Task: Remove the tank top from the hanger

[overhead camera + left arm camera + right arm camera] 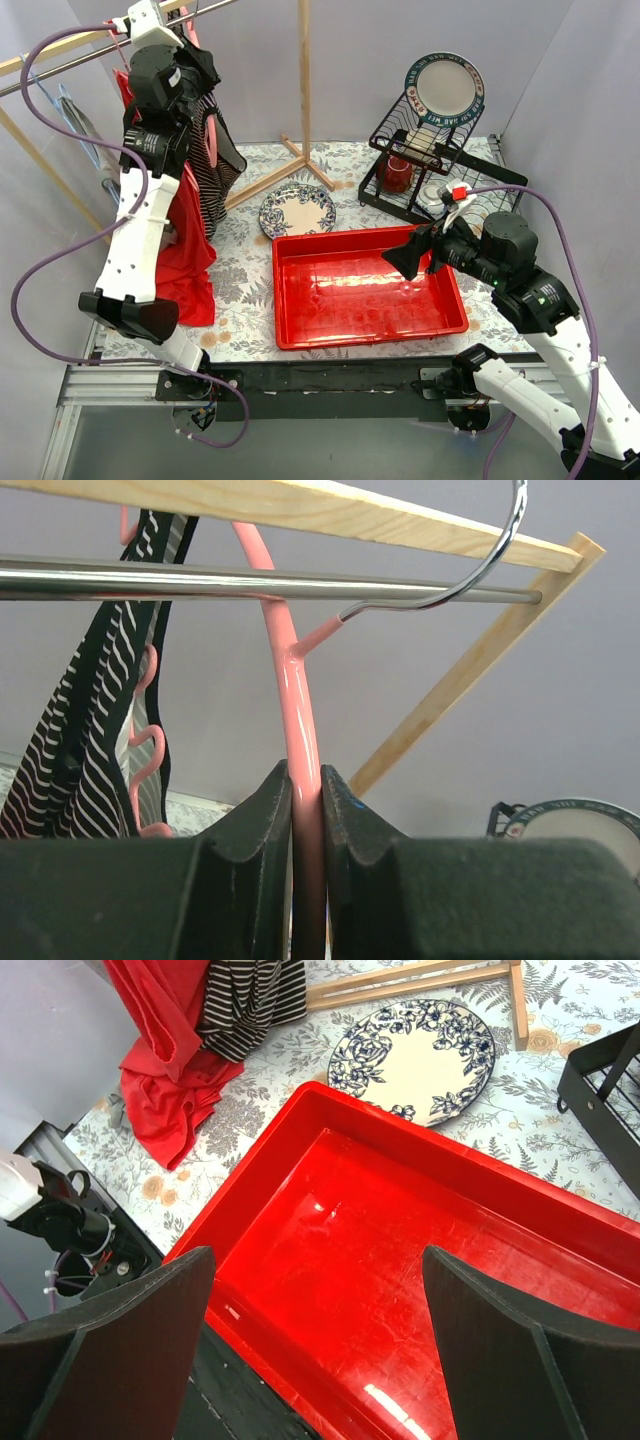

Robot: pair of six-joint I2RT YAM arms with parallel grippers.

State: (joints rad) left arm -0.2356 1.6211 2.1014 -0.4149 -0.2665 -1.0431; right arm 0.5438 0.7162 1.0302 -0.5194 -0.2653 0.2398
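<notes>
One pink hanger, far left beside the tank top, is clamped by left gripper. Spread wide and empty, right gripper hovers over red tray.

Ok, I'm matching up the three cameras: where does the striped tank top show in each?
Top external: the striped tank top hangs upper left, against the red cloth.
Left wrist: the tank top is far left, left of the pink hanger.
Right wrist: the tank top lies at the top edge, left of centre.
Shared landmark: the wooden rack, in all three.
</notes>
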